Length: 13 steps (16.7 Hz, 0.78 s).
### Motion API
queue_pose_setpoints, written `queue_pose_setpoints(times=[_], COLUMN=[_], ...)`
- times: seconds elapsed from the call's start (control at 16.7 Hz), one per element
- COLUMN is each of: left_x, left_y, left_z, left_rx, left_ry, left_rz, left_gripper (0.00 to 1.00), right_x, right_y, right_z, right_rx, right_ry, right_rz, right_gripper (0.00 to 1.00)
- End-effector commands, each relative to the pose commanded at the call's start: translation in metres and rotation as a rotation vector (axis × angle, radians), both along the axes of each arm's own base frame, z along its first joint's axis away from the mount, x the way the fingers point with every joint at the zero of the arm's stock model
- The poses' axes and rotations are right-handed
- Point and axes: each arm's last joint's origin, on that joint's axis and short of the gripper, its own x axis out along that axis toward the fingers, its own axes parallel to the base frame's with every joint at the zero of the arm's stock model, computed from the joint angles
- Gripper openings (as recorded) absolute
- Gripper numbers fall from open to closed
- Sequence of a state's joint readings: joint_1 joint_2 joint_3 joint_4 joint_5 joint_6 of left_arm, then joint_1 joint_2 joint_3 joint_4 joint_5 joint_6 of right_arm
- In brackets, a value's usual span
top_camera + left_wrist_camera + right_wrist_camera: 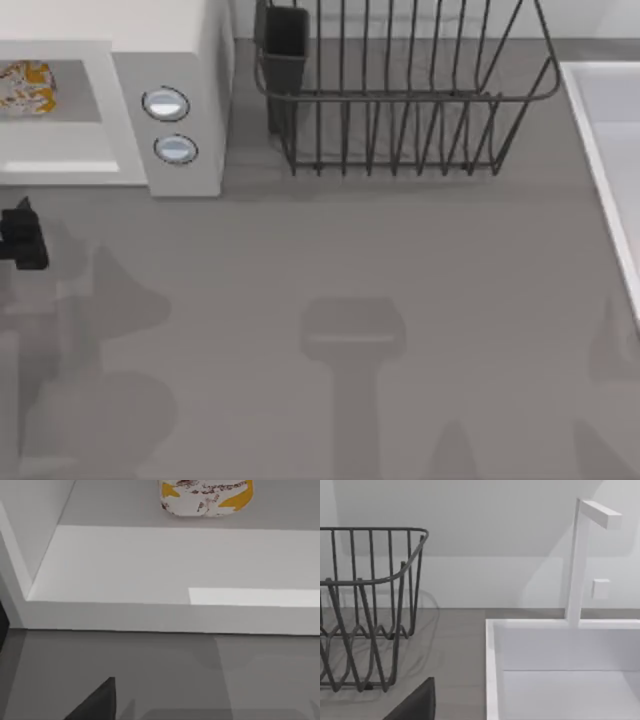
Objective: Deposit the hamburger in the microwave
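The hamburger (25, 87), a white lump with orange-yellow patches, lies inside the grey cavity of the off-white microwave (185, 45) at the table's far left. The left wrist view looks into that cavity, with the hamburger (205, 497) resting free on its floor beyond the white front ledge of the microwave (125, 610). My left gripper (22, 238) hovers in front of the microwave, apart from the hamburger, open and holding nothing; one dark finger (97, 700) shows. My right arm is parked near the sink, one dark finger (417, 700) showing, spread wide.
A dark wire dish rack (400, 100) with a dark cup (283, 45) stands at the back, right of the microwave. A white sink (610, 150) runs along the right edge; its rim (492, 670) and tap (580, 555) sit beside the rack (370, 605).
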<state>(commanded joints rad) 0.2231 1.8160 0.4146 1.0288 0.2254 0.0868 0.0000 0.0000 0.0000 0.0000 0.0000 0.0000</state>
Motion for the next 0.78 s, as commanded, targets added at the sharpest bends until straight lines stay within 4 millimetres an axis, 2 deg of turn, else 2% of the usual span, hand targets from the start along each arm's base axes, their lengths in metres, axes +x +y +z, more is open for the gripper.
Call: queue_pose_setpoints(times=[0.6,0.78], left_x=[-0.002,-0.003], left_y=[0.000,0.000], left_z=[0.075,0.085], left_rx=[-0.002,0.005], left_ry=[0.013,-0.001], left_rz=[0.002,0.001], left_gripper=[1.00,1.00], right_x=[0.000,0.000], right_y=[0.000,0.000], right_z=[0.000,0.000], right_rx=[0.000,0.000], right_ry=[0.000,0.000], right_rz=[0.000,0.000], right_gripper=[1.00,1.00])
